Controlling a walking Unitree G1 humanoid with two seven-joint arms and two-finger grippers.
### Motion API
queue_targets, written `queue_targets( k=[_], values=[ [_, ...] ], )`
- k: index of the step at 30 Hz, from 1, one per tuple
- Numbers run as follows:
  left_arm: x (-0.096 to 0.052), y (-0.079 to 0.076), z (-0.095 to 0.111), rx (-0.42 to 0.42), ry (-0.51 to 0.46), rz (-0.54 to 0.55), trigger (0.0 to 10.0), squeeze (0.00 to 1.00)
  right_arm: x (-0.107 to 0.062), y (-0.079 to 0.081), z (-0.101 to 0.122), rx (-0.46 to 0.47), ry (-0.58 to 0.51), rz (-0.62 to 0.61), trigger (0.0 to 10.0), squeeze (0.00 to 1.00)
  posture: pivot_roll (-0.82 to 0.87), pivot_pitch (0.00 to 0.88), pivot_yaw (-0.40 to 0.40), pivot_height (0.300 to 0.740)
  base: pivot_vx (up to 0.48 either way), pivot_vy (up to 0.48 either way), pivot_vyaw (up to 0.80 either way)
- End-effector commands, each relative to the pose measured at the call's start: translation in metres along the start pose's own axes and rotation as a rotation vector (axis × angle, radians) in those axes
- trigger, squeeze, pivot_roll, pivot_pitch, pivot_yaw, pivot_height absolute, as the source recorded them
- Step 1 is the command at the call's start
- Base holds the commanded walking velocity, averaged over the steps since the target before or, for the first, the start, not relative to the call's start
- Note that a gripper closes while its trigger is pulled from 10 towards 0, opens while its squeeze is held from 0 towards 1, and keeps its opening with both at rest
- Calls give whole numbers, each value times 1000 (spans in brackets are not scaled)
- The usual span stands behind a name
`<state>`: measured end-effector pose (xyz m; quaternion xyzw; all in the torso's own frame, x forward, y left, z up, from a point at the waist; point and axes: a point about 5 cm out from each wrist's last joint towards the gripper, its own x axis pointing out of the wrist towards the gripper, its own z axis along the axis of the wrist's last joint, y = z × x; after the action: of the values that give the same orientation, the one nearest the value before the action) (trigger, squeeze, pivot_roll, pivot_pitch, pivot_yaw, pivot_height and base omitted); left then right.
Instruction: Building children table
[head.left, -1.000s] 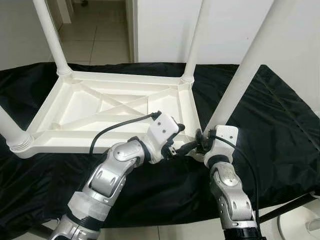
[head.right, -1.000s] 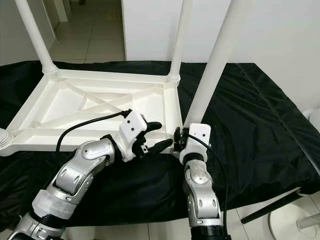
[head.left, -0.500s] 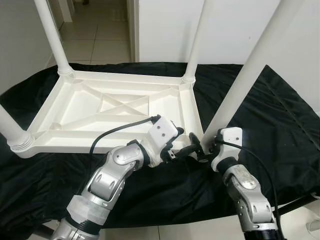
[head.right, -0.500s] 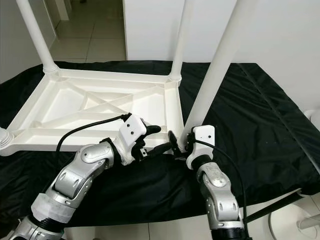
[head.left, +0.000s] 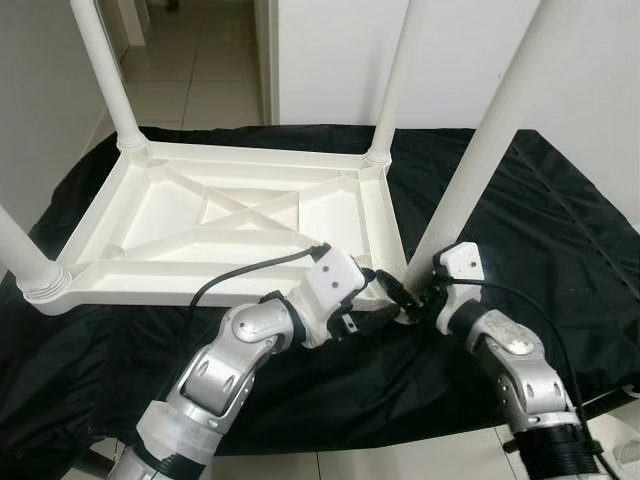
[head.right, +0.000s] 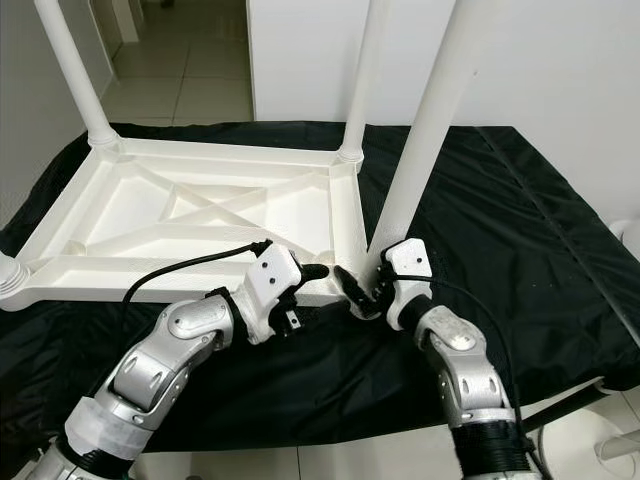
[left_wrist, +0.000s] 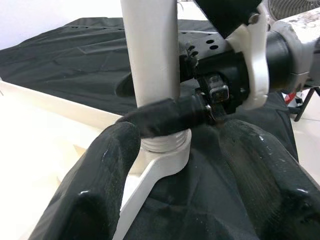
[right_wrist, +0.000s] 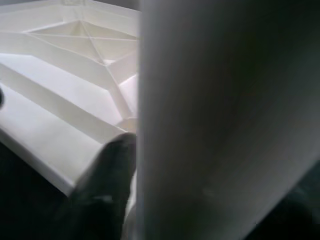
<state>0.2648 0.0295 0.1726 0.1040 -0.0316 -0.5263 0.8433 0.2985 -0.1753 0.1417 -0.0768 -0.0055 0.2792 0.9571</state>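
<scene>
White plastic children's table (head.left: 230, 215), upturned on black cloth (head.left: 540, 230); tiled floor (head.left: 190, 75), white wall (head.right: 560, 70) behind. Right gripper (head.right: 362, 290) clasps near-right leg (head.left: 480, 160) base; left gripper (head.left: 385, 300) fingers spread alongside.

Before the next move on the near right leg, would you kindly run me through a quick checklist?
1. White plastic tabletop lies upside down on the black cloth: ok.
2. Near right white round leg stands in its corner socket: ok.
3. Right end effector closed on the leg's base: ok.
4. Left end effector at that corner, open: ok.
5. Leg fully seated: cannot tell.
</scene>
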Motion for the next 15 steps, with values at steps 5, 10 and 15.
queue_targets(
  k=[5,10,15],
  values=[
    [0,0,1,24,7,16,10000,0,-1,-2,-6,47,7,14,0,0,-56,8,-25,740,0,0,0],
    [0,2,1,27,8,23,10000,0,-5,2,-11,46,35,-7,10000,0,-56,8,-25,740,0,0,0],
    [0,4,1,23,8,29,10000,0,-3,2,-9,68,21,-101,10000,0,-63,7,-28,740,0,0,0]
  ],
)
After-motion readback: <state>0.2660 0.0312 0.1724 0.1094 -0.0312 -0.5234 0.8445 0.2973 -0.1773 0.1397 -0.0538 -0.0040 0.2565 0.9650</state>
